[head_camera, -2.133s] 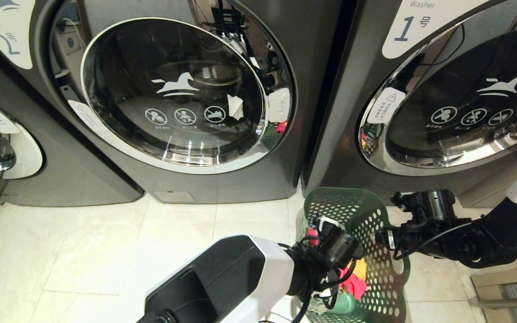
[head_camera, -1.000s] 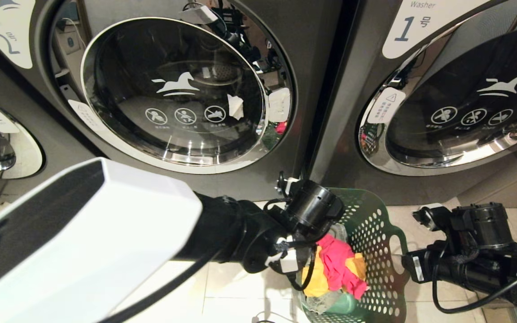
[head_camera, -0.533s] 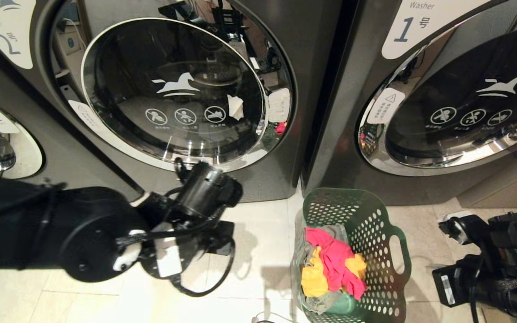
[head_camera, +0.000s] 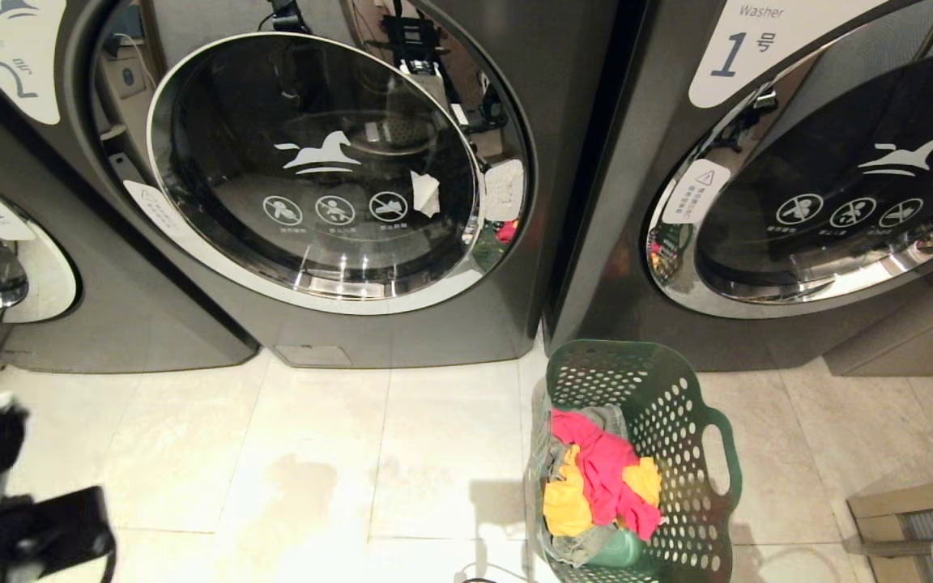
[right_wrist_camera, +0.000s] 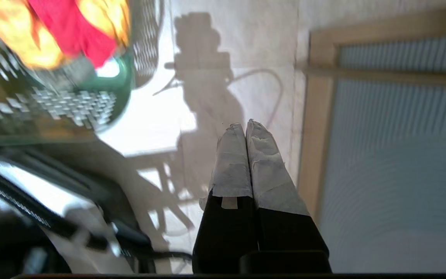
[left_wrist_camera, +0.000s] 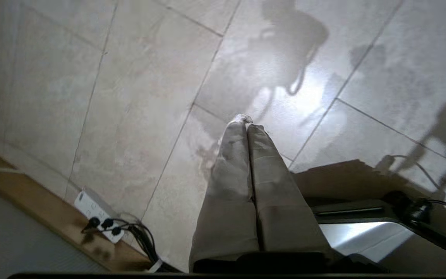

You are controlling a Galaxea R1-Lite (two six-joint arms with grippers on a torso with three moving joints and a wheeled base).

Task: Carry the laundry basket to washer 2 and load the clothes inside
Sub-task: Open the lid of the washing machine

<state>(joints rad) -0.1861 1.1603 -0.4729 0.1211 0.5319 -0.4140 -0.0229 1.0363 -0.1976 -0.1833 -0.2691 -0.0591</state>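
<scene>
Here we keep the left tool (left_wrist_camera: 245,121) and right tool (right_wrist_camera: 246,126) pinched closed and empty over the pale tiled floor (head_camera: 337,453), leaving the dark green perforated plastic laundry basket (head_camera: 677,421) of clothes standing in front of dark grey washer 1, door closed.

Pale tiled floor (head_camera: 402,453); laundry basket (head_camera: 677,421), washers standing on it.

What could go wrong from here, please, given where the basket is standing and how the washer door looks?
The laundry basket stands on the floor nearer washer 1 than washer 2, so clothes might be loaded into the wrong machine. The door of washer 2 looks shut, and both grippers, left and right, are shut and empty.
</scene>
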